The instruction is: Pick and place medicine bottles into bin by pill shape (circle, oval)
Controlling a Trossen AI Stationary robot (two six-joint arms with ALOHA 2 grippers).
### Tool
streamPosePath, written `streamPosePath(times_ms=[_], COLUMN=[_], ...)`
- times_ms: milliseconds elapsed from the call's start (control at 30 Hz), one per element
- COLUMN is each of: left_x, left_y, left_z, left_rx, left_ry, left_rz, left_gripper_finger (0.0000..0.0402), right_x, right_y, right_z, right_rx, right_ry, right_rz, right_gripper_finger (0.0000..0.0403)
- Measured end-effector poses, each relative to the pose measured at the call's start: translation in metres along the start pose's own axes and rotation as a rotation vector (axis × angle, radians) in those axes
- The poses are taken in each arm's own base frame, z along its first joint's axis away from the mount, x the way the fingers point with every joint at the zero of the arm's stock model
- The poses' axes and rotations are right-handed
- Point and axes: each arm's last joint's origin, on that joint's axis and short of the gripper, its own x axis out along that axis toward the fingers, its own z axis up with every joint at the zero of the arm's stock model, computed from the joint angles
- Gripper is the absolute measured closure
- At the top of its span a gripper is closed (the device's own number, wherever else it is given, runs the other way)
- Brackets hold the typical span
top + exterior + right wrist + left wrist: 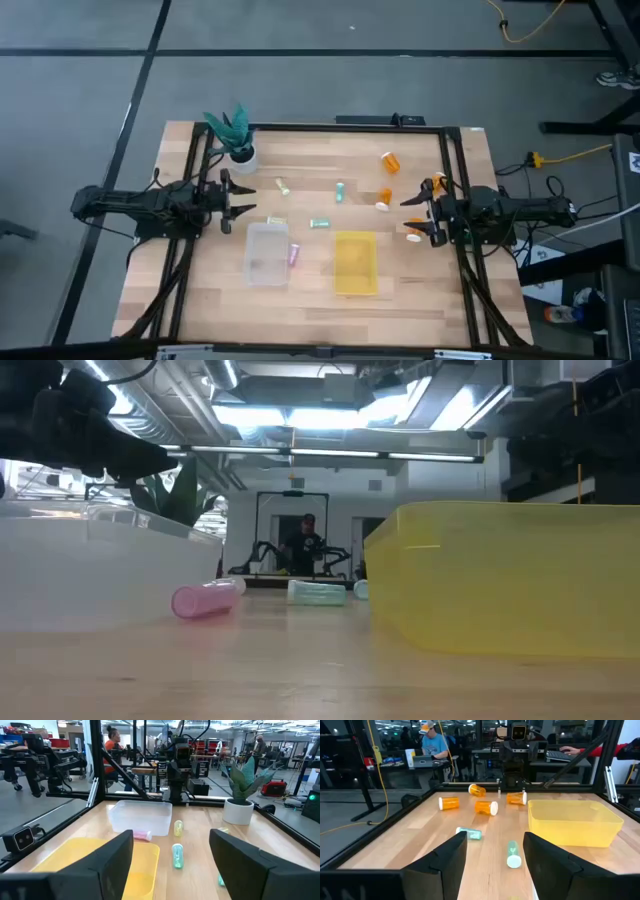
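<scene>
Currently left end effector (247,198) partly open and empty above the wooden bench (320,295), right end effector (408,216) likewise spread, holding nothing, orange translucent medicine bottles (390,161) nearby.

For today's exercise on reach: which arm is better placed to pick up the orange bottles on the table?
The right arm, probably. The orange bottles lie at the right gripper, which is open, one almost between its fingers. The left gripper waits, open, across the table near the plant.

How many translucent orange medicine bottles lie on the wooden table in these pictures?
4. One translucent orange bottle lies toward the wooden table's back, one lies right of centre, and two lie near its right edge, partly covered from above.
</scene>
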Motion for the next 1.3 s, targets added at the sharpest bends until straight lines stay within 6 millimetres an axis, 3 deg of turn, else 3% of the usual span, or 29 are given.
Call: streamPosePath(times_ms=[1200, 1300], left_x=[0.0, 0.0], left_y=[0.0, 0.0], left_z=[0.0001, 0.0001], left_rx=[0.0, 0.0], left_ry=[0.0, 0.0], left_rz=[0.0, 0.0], left_gripper_finger=[0.0211, 0.0211], right_x=[0.0, 0.0], right_y=[0.0, 0.0005], right_z=[0.0005, 0.0028], right_rx=[0.003, 0.084], right_ry=[-0.006, -0.03], right_rz=[0.0, 0.022], right_gripper_finger=[0.0138, 0.0138])
